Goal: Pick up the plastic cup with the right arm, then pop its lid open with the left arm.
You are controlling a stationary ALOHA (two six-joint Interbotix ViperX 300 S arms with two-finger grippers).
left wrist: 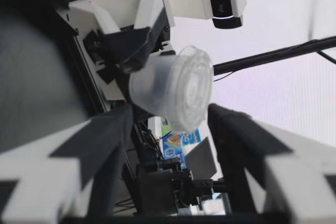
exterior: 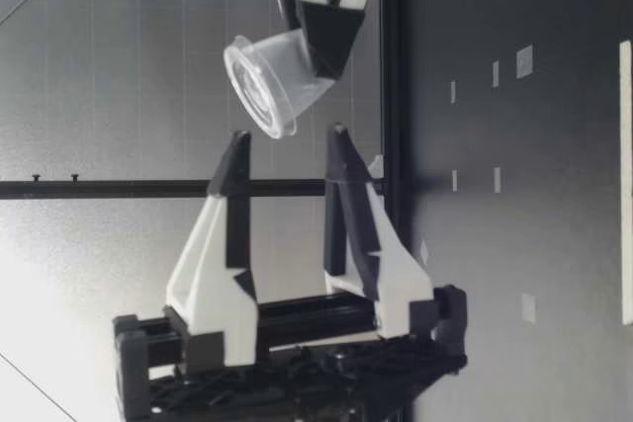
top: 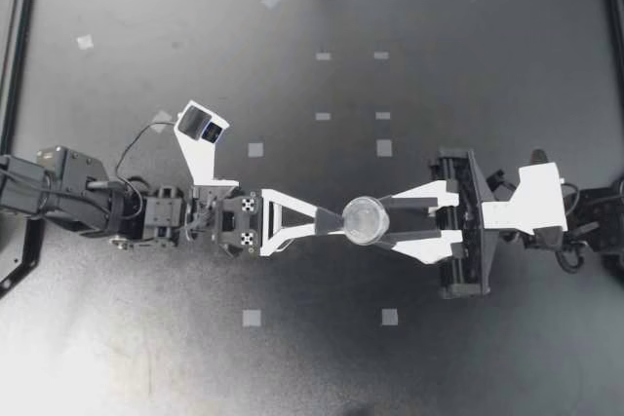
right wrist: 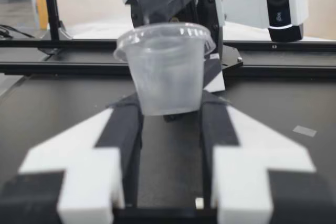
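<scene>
A clear plastic cup with a lid [top: 366,219] hangs above the black table [top: 439,46] between my two arms. My right gripper [top: 383,221] is shut on its lower body, with a finger on each side [right wrist: 169,103]. My left gripper [top: 336,222] faces it from the other side. It is open, with one finger above the other [exterior: 287,138]. The cup [exterior: 265,81] holds its lidded mouth upward near those open fingers, and neither one touches it. In the left wrist view the cup's lid [left wrist: 189,90] sits just ahead of the gap between my left fingers [left wrist: 105,135].
Small grey tape squares [top: 252,318] are stuck across the table. A black frame rail [top: 19,46] runs along its left and far edges. The left arm's wrist camera [top: 200,126] sticks out to the far side.
</scene>
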